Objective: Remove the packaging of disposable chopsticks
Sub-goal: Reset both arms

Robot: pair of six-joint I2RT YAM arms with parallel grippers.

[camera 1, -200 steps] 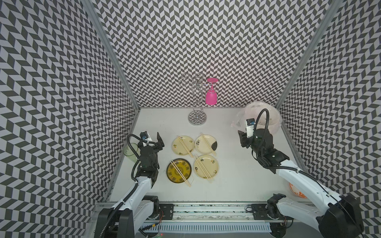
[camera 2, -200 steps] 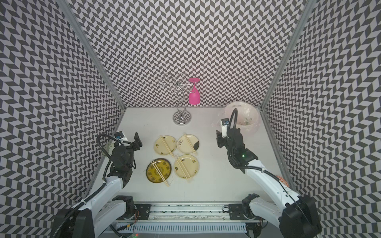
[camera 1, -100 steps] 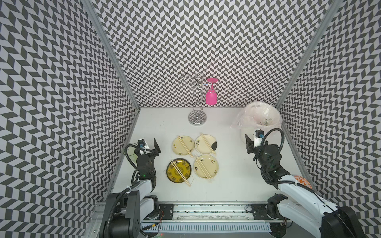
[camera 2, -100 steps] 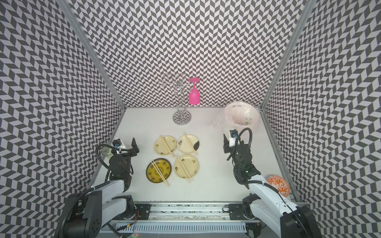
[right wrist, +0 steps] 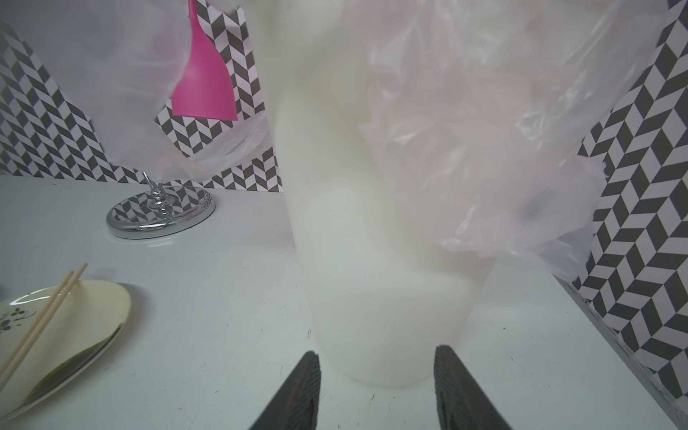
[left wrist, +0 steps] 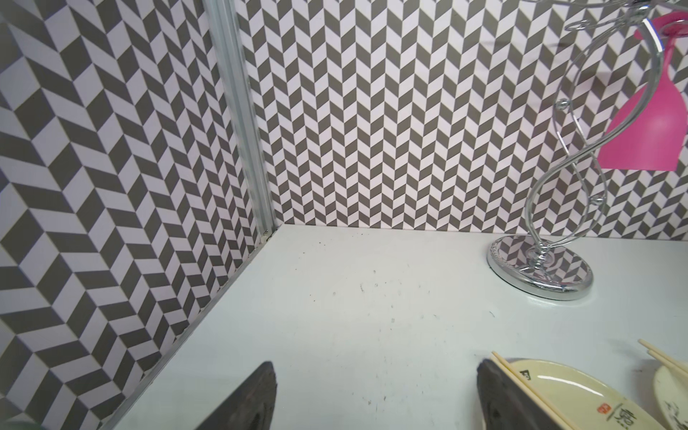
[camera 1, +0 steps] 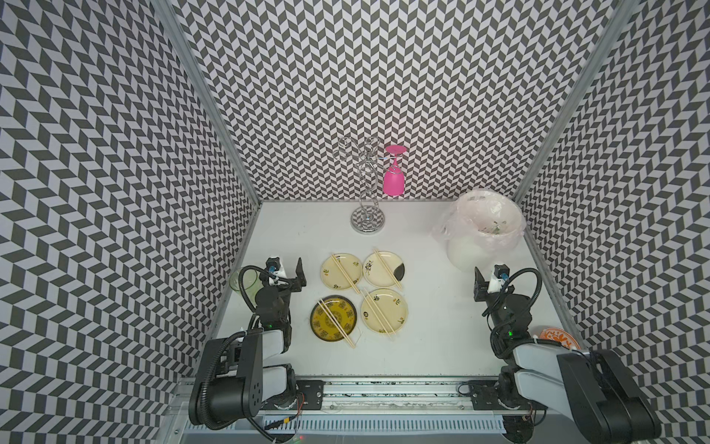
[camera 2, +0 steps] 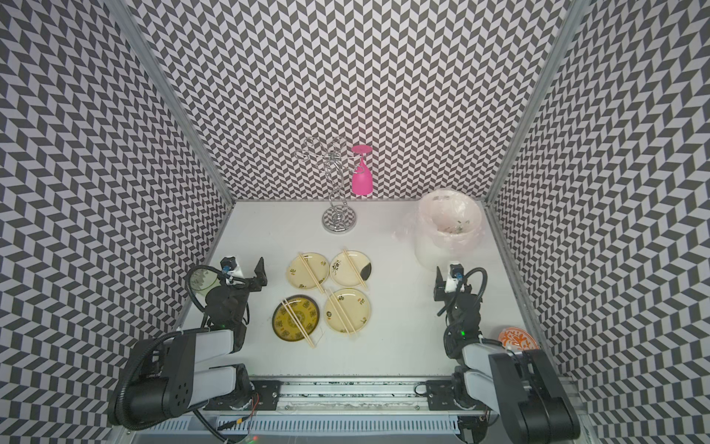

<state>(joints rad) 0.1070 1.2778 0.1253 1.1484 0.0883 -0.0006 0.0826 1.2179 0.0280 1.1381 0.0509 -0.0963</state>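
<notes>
Left wrist view is showing the left gripper (left wrist: 376,372) spread wide and empty above the desk (left wrist: 372,298), while the right gripper (right wrist: 376,357) is hanging released, grasping nothing, just before the white bin (right wrist: 372,260). In both top views the disposable chopsticks (camera 1: 345,271) are lying bare across four plates (camera 1: 330,278), and the packaging (camera 1: 495,227) is sitting inside the bin's pink bag (camera 1: 442,230).
</notes>
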